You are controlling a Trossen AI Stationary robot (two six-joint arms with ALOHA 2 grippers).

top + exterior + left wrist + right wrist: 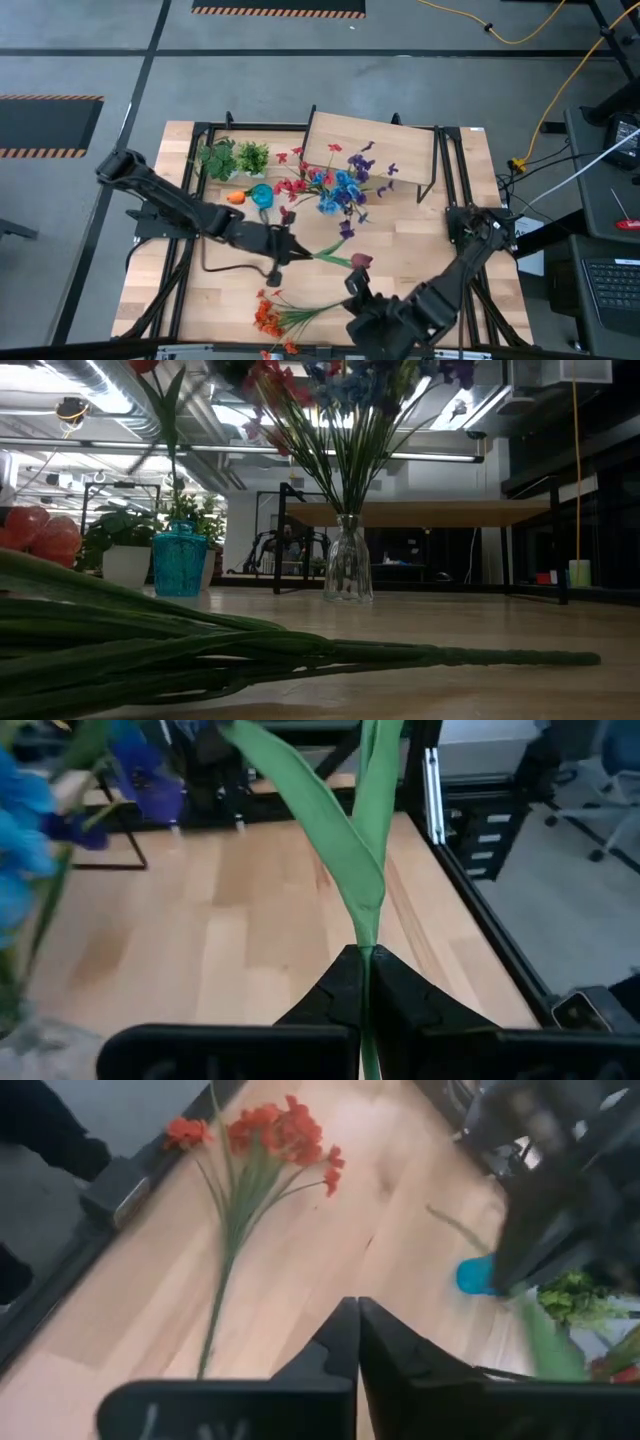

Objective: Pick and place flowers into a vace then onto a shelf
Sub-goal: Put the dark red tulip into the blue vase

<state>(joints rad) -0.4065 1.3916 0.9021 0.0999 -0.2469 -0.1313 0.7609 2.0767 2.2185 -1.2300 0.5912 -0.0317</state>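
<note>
Two dark, near-black jointed arms of chunky segments; the left arm (180, 210) looks slimmer, the right arm (440, 290) bulkier toward its wrist. Each gripper's fingers (345, 1345) are matte black wedges above a flat black crossbar

no readable text, no labels, no brand names, no numbers or signs in any view

Light-wood table (420, 250), orange flower spray (278, 318) lying flat, glass vase (348, 572), blue vase (180, 565), shelf (372, 150)
</note>
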